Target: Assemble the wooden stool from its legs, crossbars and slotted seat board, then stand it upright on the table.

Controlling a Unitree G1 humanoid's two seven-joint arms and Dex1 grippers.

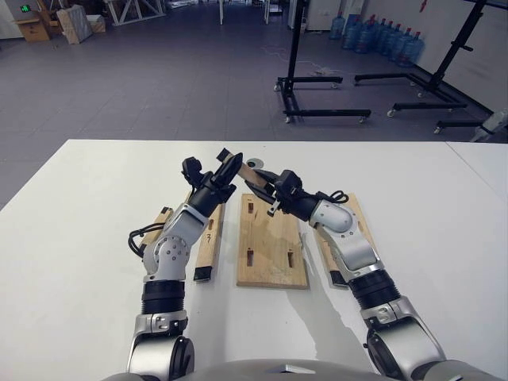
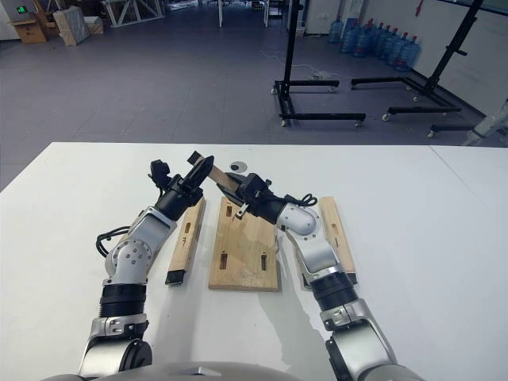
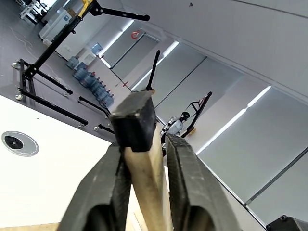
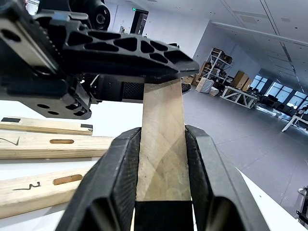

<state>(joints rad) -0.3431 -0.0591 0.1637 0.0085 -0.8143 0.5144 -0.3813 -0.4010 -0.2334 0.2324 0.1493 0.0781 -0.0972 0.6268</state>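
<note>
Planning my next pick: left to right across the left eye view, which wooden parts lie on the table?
Outer left leg, inner left leg, seat board, inner right leg, outer right leg. Bar in left pincer and right pincer skipped: overlaps the board.

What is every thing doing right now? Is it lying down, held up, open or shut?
wooden bar: held up off the table by both grippers.
left gripper: shut on the wooden bar.
right gripper: shut on the wooden bar.
seat board: lying flat; the slots that show are empty.
left legs: lying flat beside the seat board, not fitted.
right legs: lying flat, not fitted.
</note>
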